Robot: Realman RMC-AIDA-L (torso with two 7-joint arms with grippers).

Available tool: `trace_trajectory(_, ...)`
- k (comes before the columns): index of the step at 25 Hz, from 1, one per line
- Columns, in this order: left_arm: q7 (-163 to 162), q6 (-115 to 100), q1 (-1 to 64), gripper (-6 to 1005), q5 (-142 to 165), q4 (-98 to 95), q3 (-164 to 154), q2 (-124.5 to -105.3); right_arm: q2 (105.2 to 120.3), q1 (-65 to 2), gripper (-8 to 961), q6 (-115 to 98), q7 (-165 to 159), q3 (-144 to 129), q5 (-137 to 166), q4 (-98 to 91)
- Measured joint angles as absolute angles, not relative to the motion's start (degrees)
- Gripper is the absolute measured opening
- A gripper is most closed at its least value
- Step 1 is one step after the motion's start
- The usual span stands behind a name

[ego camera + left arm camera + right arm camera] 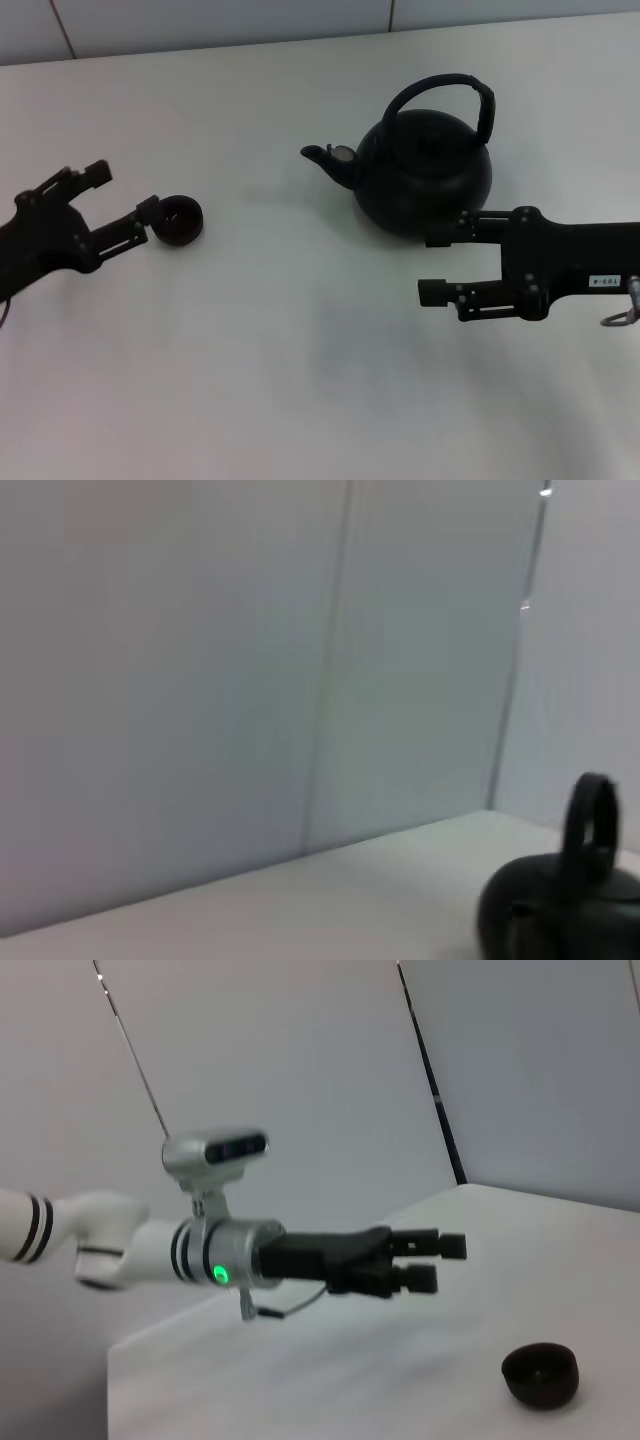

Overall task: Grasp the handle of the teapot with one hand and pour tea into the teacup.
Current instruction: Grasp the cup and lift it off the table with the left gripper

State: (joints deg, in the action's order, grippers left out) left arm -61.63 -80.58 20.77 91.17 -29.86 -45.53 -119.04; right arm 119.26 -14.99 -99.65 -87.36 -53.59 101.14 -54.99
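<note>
— How is the light?
— Even and bright from overhead; the table [300,330] reads pale, with only faint soft shadows beneath the right gripper [432,264].
— Any glare or blur?
— Small highlights on the glossy teapot [425,175]. The left wrist view is soft, the teapot [560,910] there smeared.

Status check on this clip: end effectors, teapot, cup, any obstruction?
Right end effector open, in front of the teapot, handle not grasped. Left end effector open beside the teacup. Nothing between pot and cup.
</note>
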Motion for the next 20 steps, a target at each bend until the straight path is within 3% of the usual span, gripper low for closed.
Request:
trace_trajectory(7, -48.48, -74.35, 20.47, 862, 84.46, -18.95, -45.42, -119.09, 119.26, -15.89, 759, -99.33, -87.33, -53.6, 101.05, -54.99)
trace_trajectory(20, -45.96, -69.22, 22.27, 861, 84.17, -16.18, -48.81, -119.08, 119.3, -16.61, 758, -98.87, -87.28, -53.61, 100.92, -54.97)
